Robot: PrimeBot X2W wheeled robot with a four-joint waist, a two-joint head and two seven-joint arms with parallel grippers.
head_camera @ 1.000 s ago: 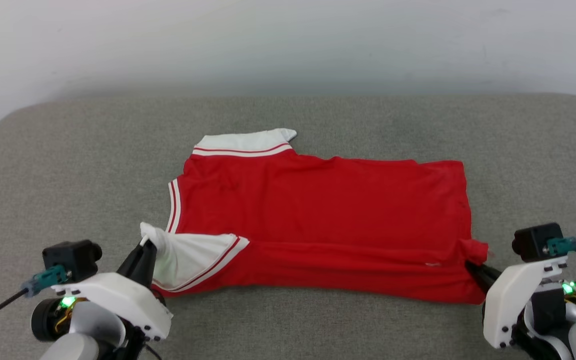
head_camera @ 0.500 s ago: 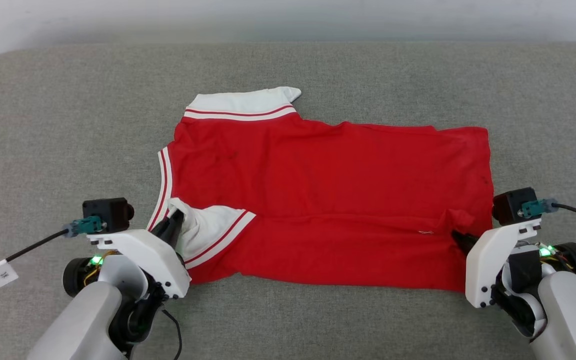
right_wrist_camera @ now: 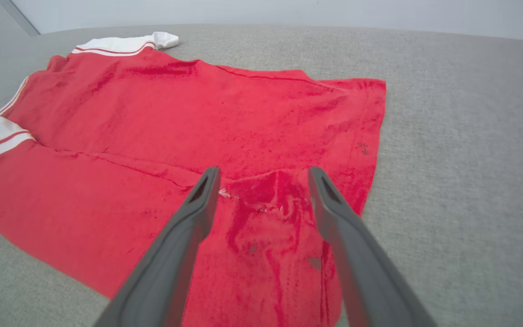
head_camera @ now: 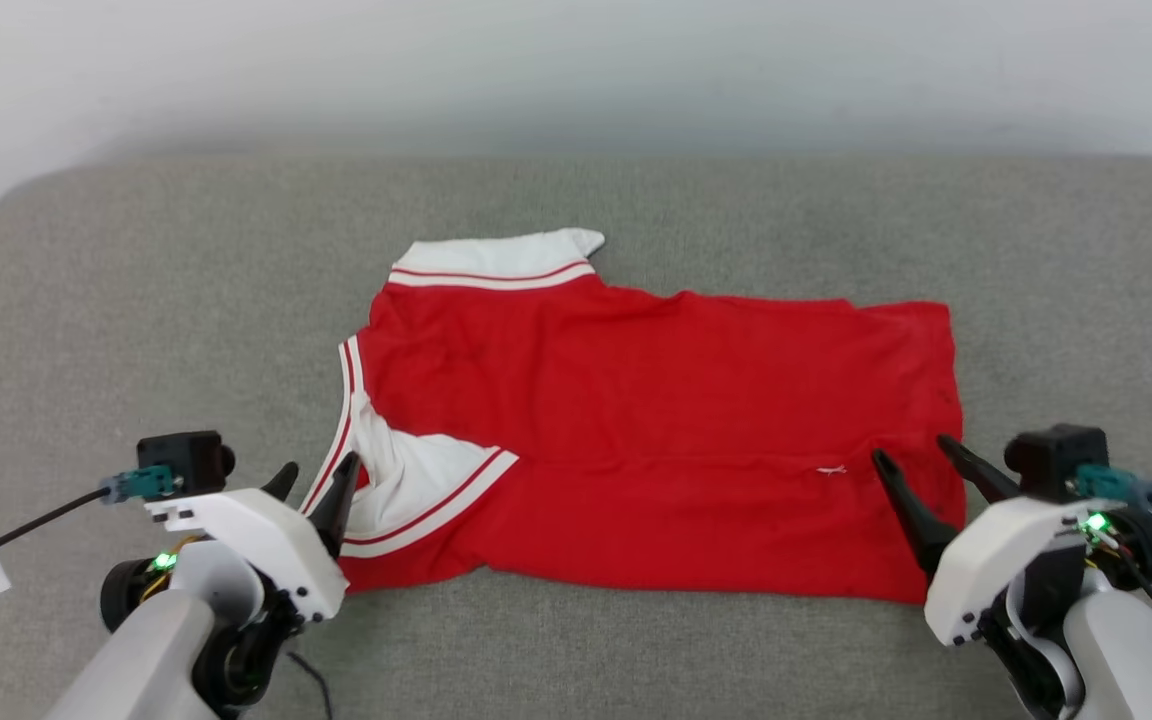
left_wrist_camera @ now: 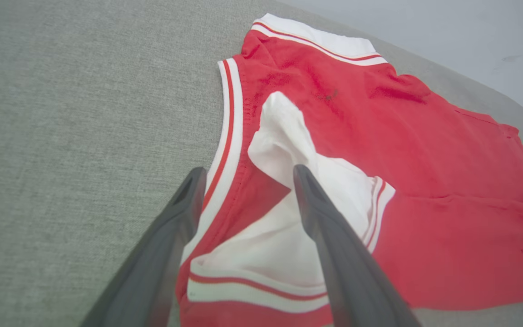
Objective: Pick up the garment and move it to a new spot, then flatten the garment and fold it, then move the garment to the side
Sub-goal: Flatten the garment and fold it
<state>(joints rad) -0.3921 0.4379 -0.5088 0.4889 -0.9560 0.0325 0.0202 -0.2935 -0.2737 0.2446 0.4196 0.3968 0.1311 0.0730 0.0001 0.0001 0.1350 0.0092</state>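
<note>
The shirt (head_camera: 636, 400) lies with its near side folded over; the left gripper (head_camera: 317, 468) and right gripper (head_camera: 914, 450) stand wide open, holding nothing, probably so the fold rests flat

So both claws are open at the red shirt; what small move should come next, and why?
Probably draw both arms up and back, clear of the garment. The left gripper and right gripper stand open with nothing held, and the near edge lies folded over the shirt, so this fold looks done.
</note>
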